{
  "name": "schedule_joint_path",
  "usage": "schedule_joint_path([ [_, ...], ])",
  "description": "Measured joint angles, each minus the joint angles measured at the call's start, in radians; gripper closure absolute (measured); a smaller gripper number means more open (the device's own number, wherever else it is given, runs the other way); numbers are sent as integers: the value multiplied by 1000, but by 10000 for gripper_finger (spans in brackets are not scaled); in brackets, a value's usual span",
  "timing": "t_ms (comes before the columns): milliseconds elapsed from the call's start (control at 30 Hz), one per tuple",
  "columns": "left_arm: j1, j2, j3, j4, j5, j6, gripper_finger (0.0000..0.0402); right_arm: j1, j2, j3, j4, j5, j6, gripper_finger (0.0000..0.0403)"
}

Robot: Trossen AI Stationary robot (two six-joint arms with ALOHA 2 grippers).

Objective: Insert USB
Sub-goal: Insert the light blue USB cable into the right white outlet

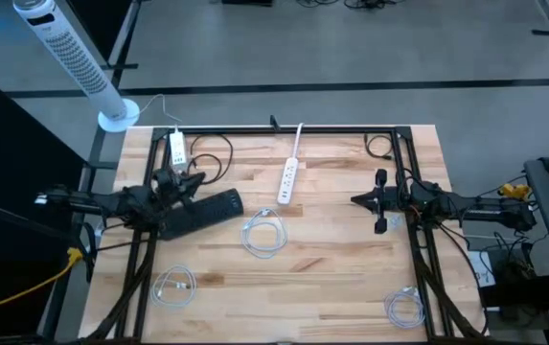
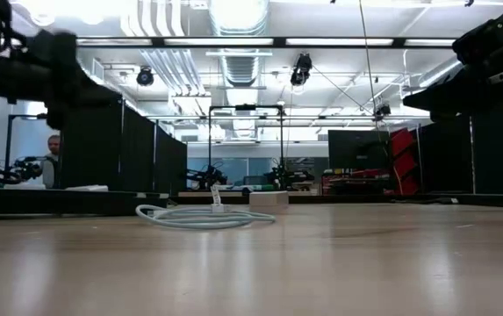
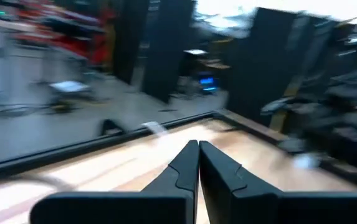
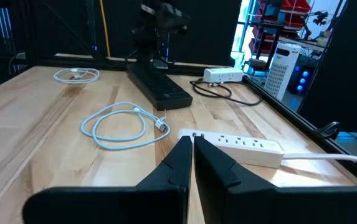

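While the white USB cable (image 1: 263, 235) lies coiled mid-table, just near of the white power strip (image 1: 287, 181), both grippers hover apart from it. The left gripper (image 1: 194, 181) is closed and empty at its left; the right gripper (image 1: 358, 200), also closed, is at its right.

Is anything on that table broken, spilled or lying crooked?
Nothing looks damaged or spilled. The black power strip lies askew beside the left tool, and the white strip sits slightly tilted. Three white cables lie coiled, unplugged.

Grey floor (image 1: 351, 57) — bright ceiling lights (image 2: 233, 13)
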Motion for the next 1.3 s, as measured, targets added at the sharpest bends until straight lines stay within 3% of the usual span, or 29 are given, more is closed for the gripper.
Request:
schedule_joint_path([
  [133,10,122,0,93,-119,-114,402,0,0,0,0,0,0,401],
  [333,28,348,0,327,-130,-127,402,0,0,0,0,0,0,401],
  [533,32,542,20,330,-56,-214,402,0,0,0,0,0,0,401],
  [633,32,623,34,352,33,-289,402,0,0,0,0,0,0,401],
  [833,28,770,45,437,247,-226,402,0,0,0,0,0,0,401],
  [1067,-11,911,45,536,252,-80,402,0,0,0,0,0,0,401],
  [1200,-67,975,48,632,253,-73,402,0,0,0,0,0,0,401],
  [1300,-139,1004,82,616,256,-71,402,0,0,0,4,-1,-1,401],
])
